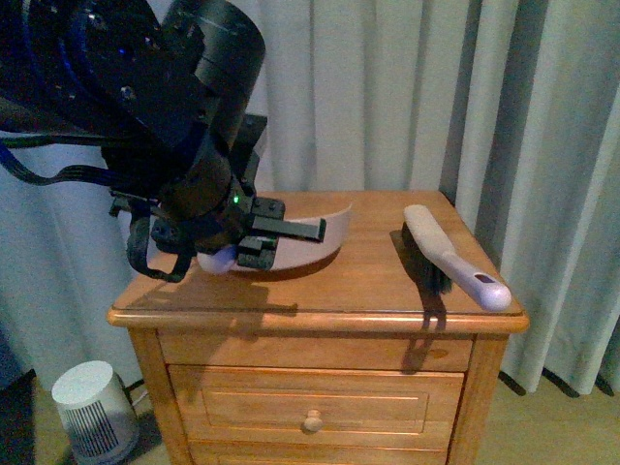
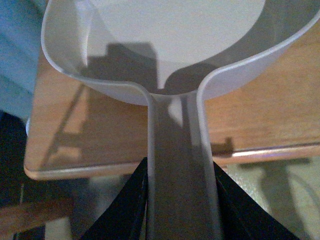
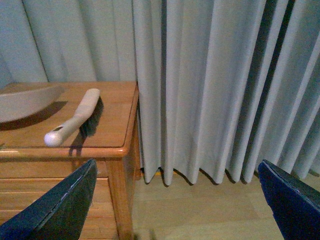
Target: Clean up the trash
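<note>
Grey curtains (image 1: 387,97) hang behind a wooden nightstand (image 1: 368,281). The left gripper (image 2: 180,175) clamps the pale dustpan (image 1: 334,225) by its handle near the front-left corner. The right gripper (image 3: 177,172) gapes wide, empty. A brush (image 1: 446,254) lies along the right edge. Where the paper trash is cannot be told.

looks like a home, probably a bedroom. wooden nightstand (image 1: 368,281) with drawers (image 1: 311,397) against floor-length grey curtains (image 1: 387,87), small white vented appliance (image 1: 94,412) on the floor beside it. household dustpan (image 1: 337,228) and hand brush (image 1: 450,257) sit on top.
</note>
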`<act>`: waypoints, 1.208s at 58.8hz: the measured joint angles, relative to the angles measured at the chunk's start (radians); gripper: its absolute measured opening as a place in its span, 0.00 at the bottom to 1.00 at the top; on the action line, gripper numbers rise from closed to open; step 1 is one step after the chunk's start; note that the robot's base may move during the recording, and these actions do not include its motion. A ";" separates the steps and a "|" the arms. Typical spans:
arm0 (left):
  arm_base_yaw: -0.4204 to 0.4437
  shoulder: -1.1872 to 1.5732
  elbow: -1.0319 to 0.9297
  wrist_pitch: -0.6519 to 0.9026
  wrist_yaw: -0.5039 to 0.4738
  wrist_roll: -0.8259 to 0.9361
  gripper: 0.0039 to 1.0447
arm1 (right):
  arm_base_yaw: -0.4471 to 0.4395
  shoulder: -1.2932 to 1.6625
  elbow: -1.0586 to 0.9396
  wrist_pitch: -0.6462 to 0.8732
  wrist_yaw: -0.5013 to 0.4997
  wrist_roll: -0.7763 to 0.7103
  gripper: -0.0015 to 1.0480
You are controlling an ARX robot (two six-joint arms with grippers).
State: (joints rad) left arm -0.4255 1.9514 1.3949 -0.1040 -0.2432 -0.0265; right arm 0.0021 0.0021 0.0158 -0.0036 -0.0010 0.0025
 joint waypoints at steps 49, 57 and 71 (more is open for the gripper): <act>0.129 -1.132 -0.890 0.871 0.217 0.149 0.27 | 0.000 0.000 0.000 0.000 0.000 0.000 0.93; 0.162 -1.292 -0.986 0.858 0.239 0.095 0.27 | 0.000 0.000 0.000 0.000 0.000 0.000 0.93; 0.206 -1.394 -1.058 0.797 0.257 0.024 0.27 | 0.027 0.018 0.006 -0.025 0.104 -0.029 0.93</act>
State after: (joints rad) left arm -0.2199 0.5575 0.3367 0.6926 0.0139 -0.0029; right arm 0.0296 0.0200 0.0219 -0.0288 0.1028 -0.0269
